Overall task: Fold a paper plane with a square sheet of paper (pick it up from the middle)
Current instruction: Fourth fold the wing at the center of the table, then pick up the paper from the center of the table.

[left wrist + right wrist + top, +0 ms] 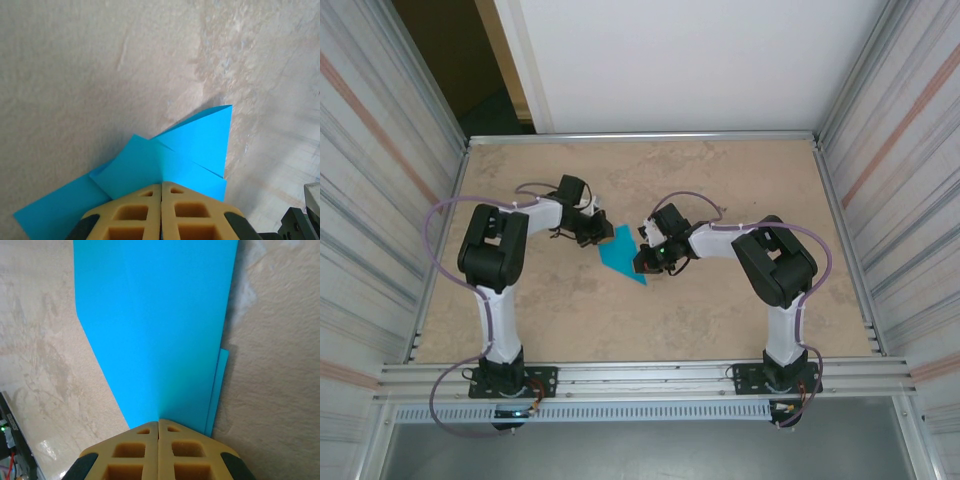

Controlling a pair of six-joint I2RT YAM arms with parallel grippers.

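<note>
Paper plane point(620, 256) touches closed left gripper point(599, 238), right gripper point(643, 264).

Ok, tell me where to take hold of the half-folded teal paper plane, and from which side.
Probably the raised flap corner of the paper plane: it seems to lift off the table, casting a shadow, so a finger could slip under. Come in low from the bare table beyond it. Elsewhere it lies flat, where the shut left gripper and right gripper meet it.
</note>
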